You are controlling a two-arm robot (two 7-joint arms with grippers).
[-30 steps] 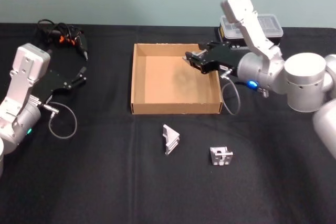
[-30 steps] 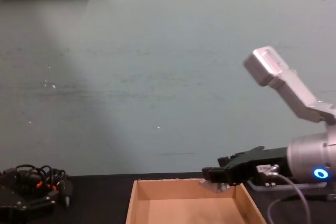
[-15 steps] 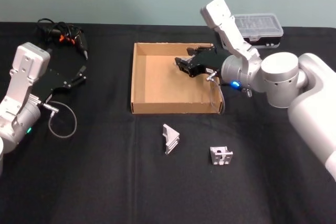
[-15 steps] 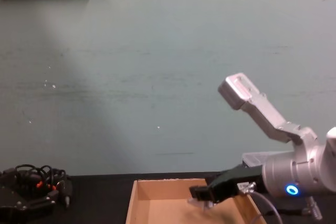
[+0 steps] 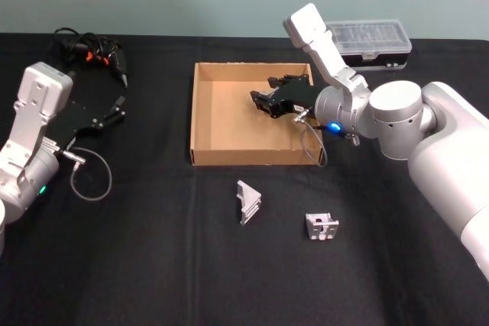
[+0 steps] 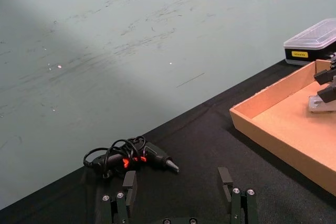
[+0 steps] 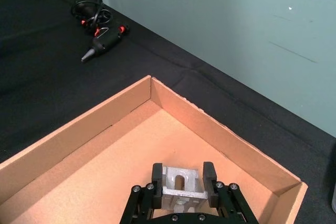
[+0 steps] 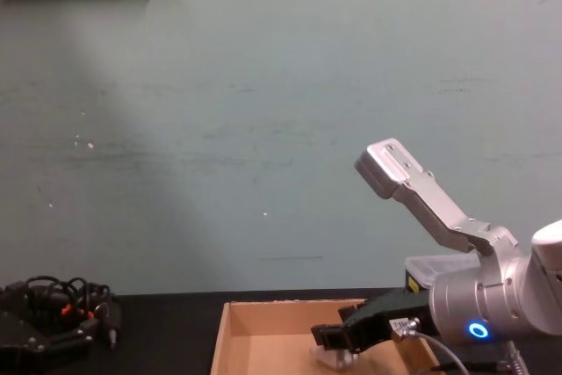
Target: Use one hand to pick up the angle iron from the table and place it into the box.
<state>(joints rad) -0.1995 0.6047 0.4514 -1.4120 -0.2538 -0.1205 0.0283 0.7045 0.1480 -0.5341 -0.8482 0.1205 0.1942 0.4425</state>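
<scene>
A black bench (image 5: 153, 265) runs back to a pale teal wall (image 8: 263, 129), with the tan cardboard box (image 5: 200, 112) lying near the middle.

Over the last second the right claw (image 5: 263, 103) has travelled from above the box's far right corner inward toward its centre. In the chest view it has also sunk from rim height to well below the walls. It is clamped on the angle iron (image 7: 181, 184), whose slotted face shows between the two fingers. In the left wrist view the metal sits low against the cardboard floor, though I cannot tell whether it touches. By my reading the carry is over and the release is the step in hand.

Room is fair. Bare box floor lies to the left of the claw and in front of it, and the far wall stands a little beyond the fingertips. The right wall is near the wrist, and the arm's cable (image 5: 309, 143) hangs over that wall close to the front right corner. A straight lift looks like the clearest exit, and a sideways pull to the right could drag the cable across the rim.

The left claw (image 6: 177, 179) is parked at the left over the bench, fingers spread and holding nothing. A ribbed bracket (image 5: 247, 202) and a slotted bracket (image 5: 322, 227) lie on the bench in front of the box, well apart from it.
</scene>
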